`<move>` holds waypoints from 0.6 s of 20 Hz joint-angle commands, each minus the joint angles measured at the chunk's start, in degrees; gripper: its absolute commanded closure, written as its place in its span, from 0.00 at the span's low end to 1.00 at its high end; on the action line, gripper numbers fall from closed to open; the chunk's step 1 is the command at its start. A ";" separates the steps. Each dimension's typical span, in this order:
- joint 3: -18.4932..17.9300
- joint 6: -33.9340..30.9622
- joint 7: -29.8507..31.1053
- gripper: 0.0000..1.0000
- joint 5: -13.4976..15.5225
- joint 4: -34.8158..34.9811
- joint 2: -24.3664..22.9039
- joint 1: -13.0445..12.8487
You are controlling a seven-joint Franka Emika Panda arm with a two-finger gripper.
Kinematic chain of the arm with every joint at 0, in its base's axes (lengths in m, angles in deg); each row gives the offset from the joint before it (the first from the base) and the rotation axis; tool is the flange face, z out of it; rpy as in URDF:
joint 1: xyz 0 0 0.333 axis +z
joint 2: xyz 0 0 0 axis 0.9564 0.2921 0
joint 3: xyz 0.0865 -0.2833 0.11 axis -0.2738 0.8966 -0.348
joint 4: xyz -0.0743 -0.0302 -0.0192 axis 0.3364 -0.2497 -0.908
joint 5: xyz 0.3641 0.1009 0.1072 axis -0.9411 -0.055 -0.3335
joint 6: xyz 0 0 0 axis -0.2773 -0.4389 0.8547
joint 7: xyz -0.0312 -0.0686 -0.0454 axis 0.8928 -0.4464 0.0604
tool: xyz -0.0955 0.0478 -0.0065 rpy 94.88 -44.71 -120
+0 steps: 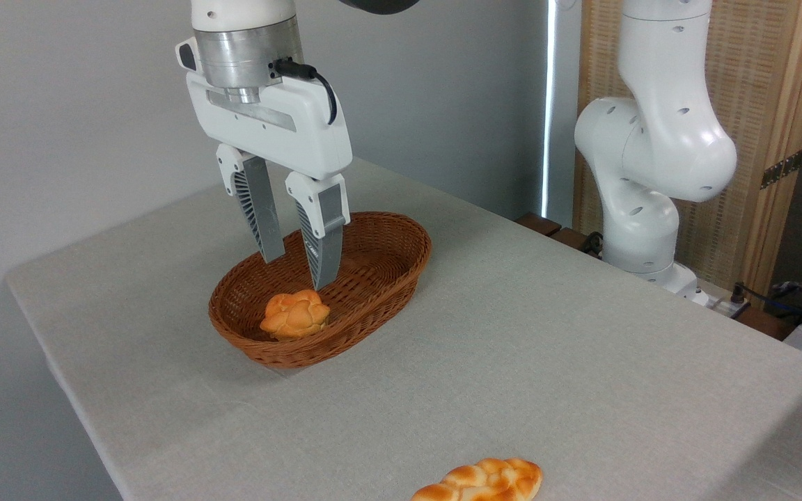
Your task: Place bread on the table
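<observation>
The bread [294, 314], a small round golden-orange bun with a lobed top, lies in the near end of a brown wicker basket [387, 275] on the table [547, 362]. My gripper [298, 271] hangs open just above the bun, fingers pointing down into the basket. Its fingertips stand slightly behind and above the bun, with nothing between them.
A longer braided loaf [481, 481] lies on the cloth at the front edge of the picture. The arm's white base [641, 229] stands beyond the table's right back edge, with cables and a wooden screen behind it. A grey wall lies to the left.
</observation>
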 commanded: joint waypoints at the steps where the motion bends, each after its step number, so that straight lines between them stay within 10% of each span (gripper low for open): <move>1: 0.21 -4.69 -8.83 0.00 0.86 -2.70 -0.32 -0.60; 12: -0.13 -9.13 -8.55 0.00 1.39 -2.99 -0.58 -0.60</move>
